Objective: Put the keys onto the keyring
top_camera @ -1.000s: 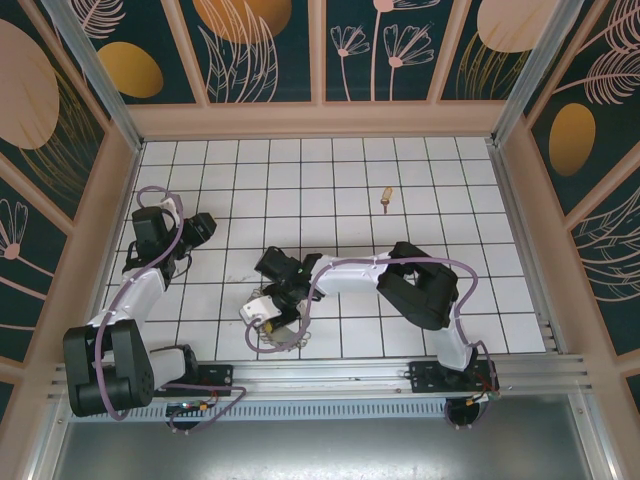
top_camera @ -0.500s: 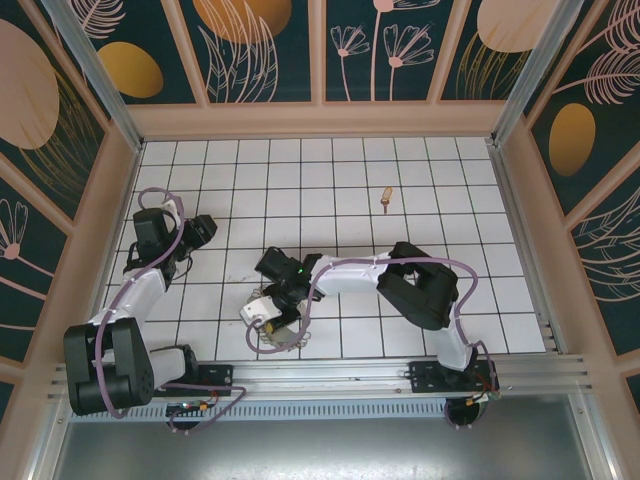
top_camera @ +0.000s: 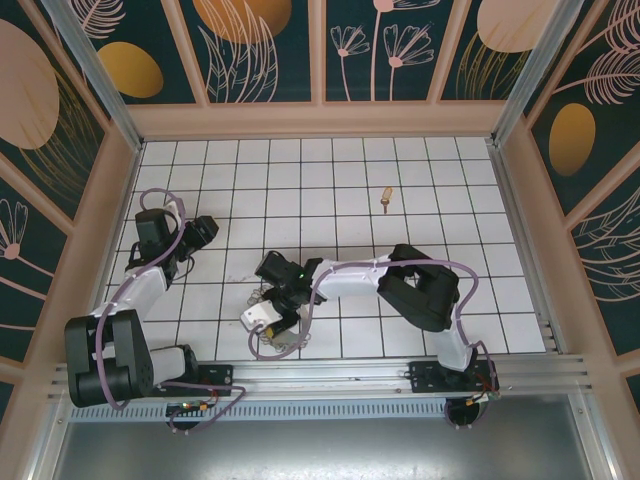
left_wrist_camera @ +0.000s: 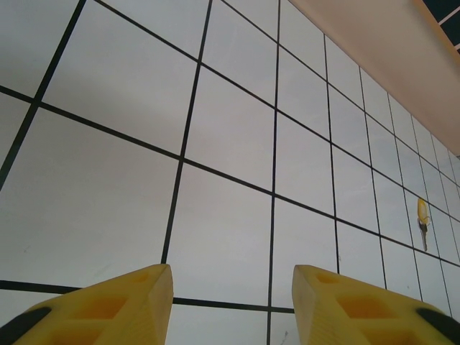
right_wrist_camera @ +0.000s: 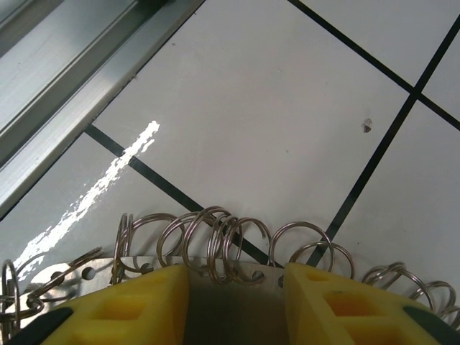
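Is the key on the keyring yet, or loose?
Loose: the key lies alone on the far tiles, well apart from the keyring near the front rail.

The thin silvery wire keyring [right_wrist_camera: 215, 244] passes behind the right tool's [right_wrist_camera: 236, 295] yellow fingertips [right_wrist_camera: 136, 305] and off the bottom edge. On the tiny brass-gold key [top_camera: 386, 197], teeth are too small to tell.

Silvery keyring [right_wrist_camera: 215, 244], brass-gold key [top_camera: 386, 197], black-gridded white tiles [left_wrist_camera: 230, 129]

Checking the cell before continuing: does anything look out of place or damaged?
Nothing looks damaged. The key lies alone on the far tiles, well apart from the keyring under the right gripper. One nearby tile bears a small dark speck.
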